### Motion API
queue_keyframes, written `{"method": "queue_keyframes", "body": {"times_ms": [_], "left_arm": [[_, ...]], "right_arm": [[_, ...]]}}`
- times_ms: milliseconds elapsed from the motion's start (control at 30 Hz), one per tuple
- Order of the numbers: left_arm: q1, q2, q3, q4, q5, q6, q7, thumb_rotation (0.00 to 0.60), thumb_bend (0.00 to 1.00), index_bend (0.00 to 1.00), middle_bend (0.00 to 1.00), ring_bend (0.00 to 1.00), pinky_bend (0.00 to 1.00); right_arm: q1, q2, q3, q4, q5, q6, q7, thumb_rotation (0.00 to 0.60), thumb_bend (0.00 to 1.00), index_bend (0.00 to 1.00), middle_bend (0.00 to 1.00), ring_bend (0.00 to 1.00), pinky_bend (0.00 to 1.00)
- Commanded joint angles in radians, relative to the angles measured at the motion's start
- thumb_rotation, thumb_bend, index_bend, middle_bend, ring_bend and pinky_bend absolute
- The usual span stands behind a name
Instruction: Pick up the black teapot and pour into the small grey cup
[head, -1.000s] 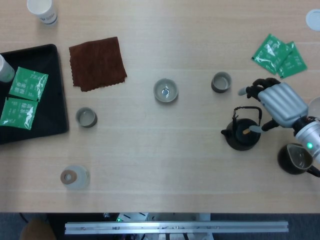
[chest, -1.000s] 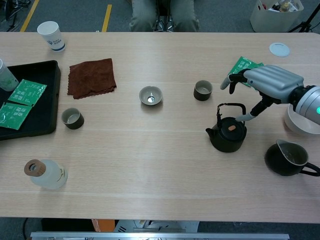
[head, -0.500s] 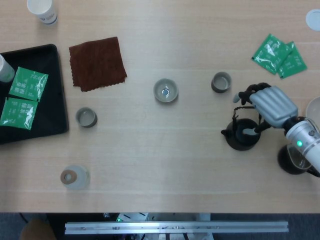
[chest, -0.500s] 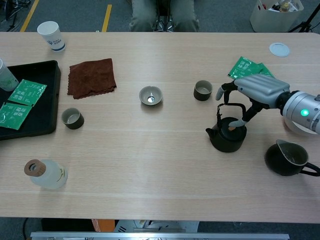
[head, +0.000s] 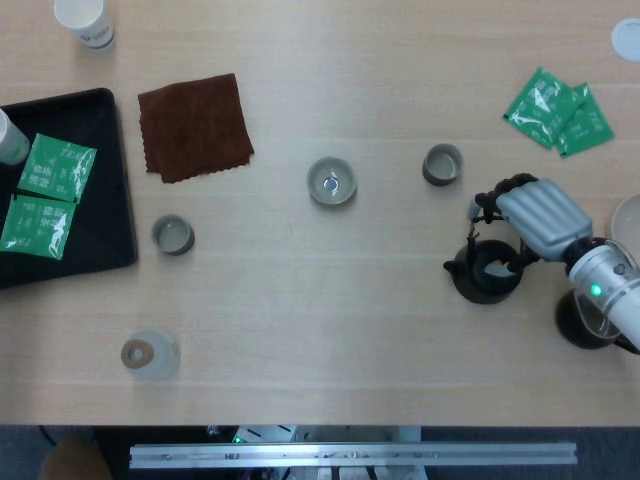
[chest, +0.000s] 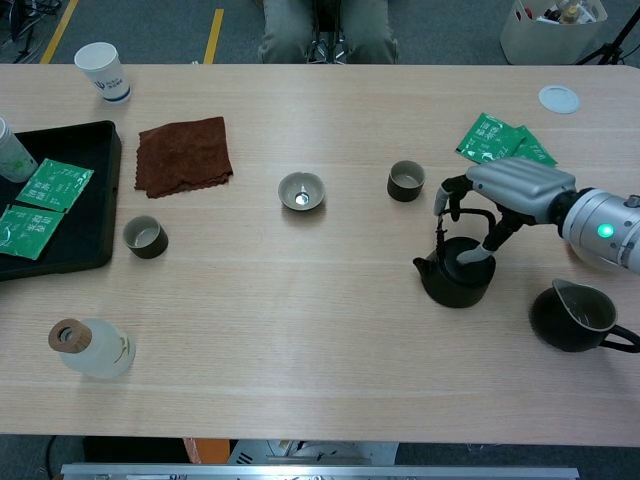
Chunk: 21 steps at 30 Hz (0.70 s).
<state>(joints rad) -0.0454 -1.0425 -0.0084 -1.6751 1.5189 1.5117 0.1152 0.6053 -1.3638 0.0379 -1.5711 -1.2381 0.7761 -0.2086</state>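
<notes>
The black teapot stands on the table at the right. My right hand is over it, fingers curled around the top of its upright handle and thumb down by the lid. The handle's top bar shows just below the fingers. A small grey cup sits just behind and left of the teapot, apart from it. My left hand shows in neither view.
A dark pitcher stands right of the teapot, and a white bowl behind it. Green packets lie at the back right. Two more cups, a brown cloth, a black tray and a bottle lie to the left.
My right hand has come down and to the left from beside the teapot onto its handle, and the fingers have closed around it. The teapot stays on the table.
</notes>
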Motion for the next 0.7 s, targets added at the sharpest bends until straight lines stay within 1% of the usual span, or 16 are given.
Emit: {"method": "queue_keyframes", "body": {"times_ms": [33,433,700], "left_arm": [[0.000,0.000,-0.001,0.000,0.001,0.002,0.000,0.600,0.29,0.21,0.22,0.17,0.08],[0.002,0.000,-0.002,-0.004,0.004,0.006,0.004,0.600,0.29,0.21,0.22,0.17,0.08],[0.002,0.000,0.000,-0.002,0.006,0.004,0.001,0.600,0.29,0.21,0.22,0.17,0.08]], "right_arm": [[-0.002,0.009,-0.001,-0.013,0.000,0.004,0.017,0.504,0.00,0.38,0.47,0.29,0.23],[-0.021,0.092,-0.023,-0.111,-0.033,0.031,0.065,0.503,0.00,0.38,0.49,0.31,0.23],[-0.027,0.116,-0.040,-0.132,-0.016,0.023,0.070,0.505,0.00,0.39,0.49,0.31,0.23]]}}
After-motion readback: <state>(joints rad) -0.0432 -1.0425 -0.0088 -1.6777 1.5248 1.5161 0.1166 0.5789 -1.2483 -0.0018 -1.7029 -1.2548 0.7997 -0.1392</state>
